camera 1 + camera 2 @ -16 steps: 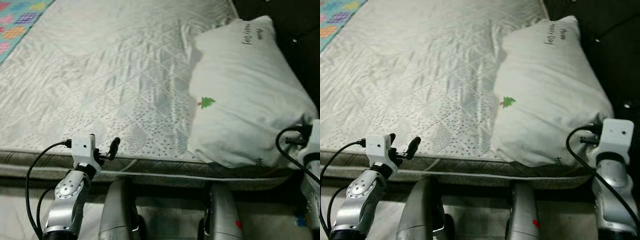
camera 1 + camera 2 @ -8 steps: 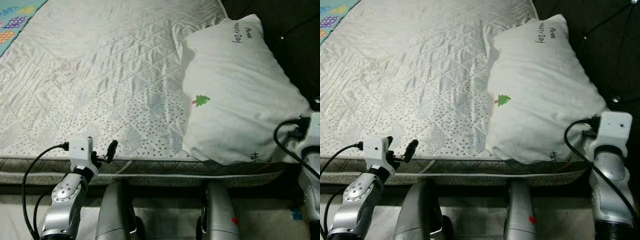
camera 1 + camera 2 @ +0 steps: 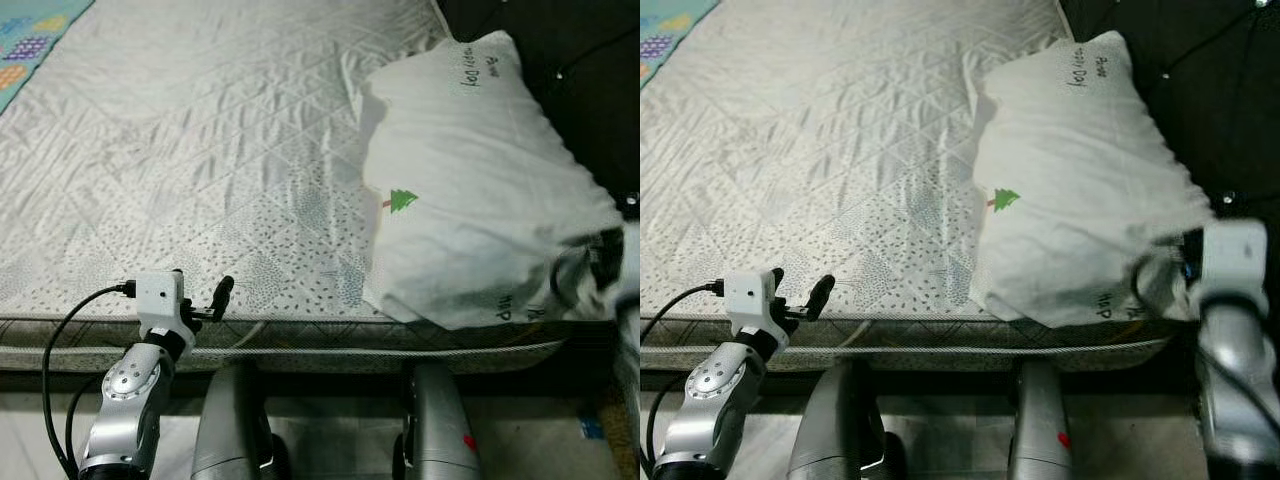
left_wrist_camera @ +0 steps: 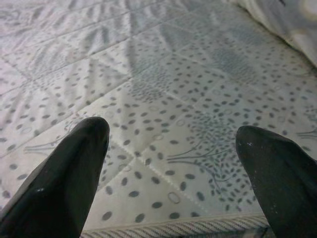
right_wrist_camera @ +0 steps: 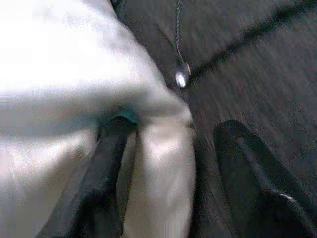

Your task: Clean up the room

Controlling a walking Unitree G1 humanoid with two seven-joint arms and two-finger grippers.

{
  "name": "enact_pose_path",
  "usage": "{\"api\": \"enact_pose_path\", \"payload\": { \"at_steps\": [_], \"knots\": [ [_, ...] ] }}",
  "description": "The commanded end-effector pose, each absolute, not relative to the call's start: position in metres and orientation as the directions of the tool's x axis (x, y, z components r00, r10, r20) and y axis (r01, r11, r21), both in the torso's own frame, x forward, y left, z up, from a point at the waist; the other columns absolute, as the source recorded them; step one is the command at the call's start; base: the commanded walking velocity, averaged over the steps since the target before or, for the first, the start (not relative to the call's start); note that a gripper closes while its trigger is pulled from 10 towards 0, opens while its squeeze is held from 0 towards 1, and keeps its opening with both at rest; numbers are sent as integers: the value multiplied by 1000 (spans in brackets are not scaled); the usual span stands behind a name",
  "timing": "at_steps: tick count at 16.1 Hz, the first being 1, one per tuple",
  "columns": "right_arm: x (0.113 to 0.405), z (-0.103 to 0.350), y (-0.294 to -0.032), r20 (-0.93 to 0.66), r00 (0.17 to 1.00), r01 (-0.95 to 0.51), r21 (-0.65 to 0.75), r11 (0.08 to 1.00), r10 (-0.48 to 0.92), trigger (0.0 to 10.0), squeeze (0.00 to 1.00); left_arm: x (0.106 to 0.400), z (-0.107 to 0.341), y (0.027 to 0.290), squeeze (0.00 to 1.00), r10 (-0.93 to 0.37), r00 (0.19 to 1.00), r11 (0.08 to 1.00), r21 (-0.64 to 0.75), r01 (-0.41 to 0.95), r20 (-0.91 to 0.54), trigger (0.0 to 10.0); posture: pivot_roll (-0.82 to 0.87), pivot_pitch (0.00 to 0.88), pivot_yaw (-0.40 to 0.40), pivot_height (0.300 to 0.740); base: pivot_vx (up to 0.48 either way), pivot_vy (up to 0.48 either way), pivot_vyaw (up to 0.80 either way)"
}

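A white pillow (image 3: 470, 180) with a small green tree print and dark lettering lies on the right side of the quilted white mattress (image 3: 200, 130). My right gripper (image 5: 168, 163) is at the pillow's near right corner. Its fingers stand open, one finger (image 5: 99, 178) pressing into the fabric and the other (image 5: 247, 173) over the dark surface beside the bed, with the corner between them. The right arm (image 3: 1230, 330) is blurred. My left gripper (image 3: 800, 285) hovers open over the mattress's front edge (image 4: 173, 228), with nothing between its fingers.
A colourful patterned blanket (image 3: 30, 40) lies at the bed's far left. A dark padded headboard with creases and small shiny buttons (image 5: 182, 78) runs along the bed's right side. My legs (image 3: 235, 420) stand against the bed's front edge.
The right arm has moved and is now blurred. The pillow's near right corner has shifted, and the lettering near it now shows a little more plainly. The left arm has held still; the camera drifted slightly.
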State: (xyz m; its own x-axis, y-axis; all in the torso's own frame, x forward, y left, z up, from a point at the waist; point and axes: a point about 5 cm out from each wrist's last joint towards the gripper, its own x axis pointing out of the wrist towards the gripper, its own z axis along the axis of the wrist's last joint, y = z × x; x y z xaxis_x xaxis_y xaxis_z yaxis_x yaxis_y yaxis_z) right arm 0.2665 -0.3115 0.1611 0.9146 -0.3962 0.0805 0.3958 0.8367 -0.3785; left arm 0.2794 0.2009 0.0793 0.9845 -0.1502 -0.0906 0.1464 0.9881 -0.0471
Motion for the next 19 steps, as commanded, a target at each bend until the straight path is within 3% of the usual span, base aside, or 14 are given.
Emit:
{"api": "enact_pose_path", "payload": {
  "at_steps": [1,6,8,12,19],
  "knots": [
    [262,165,-310,108,915,400,-379,835,-389,10000,1000,276,74,205,0,-139,984,990,-38,136,-114,10000,-16,152,72,548,0,0,0],
    [246,180,-321,170,896,443,-393,806,-410,10000,1000,280,75,204,0,-155,981,988,-36,152,-115,10000,-34,158,79,548,0,0,0],
    [254,200,-324,227,879,475,-354,805,-419,10000,1000,281,75,203,0,-154,982,988,-38,151,-114,10000,-36,158,78,548,0,0,0],
    [289,240,-301,336,890,409,-285,867,-309,10000,1000,282,75,200,0,-153,982,988,-43,150,-107,10000,-28,153,74,548,0,0,0],
    [301,240,-296,309,905,373,-247,894,-292,10000,1000,277,75,206,0,-128,987,991,-39,125,-102,10000,-11,152,65,548,0,0,0]
  ]
}}
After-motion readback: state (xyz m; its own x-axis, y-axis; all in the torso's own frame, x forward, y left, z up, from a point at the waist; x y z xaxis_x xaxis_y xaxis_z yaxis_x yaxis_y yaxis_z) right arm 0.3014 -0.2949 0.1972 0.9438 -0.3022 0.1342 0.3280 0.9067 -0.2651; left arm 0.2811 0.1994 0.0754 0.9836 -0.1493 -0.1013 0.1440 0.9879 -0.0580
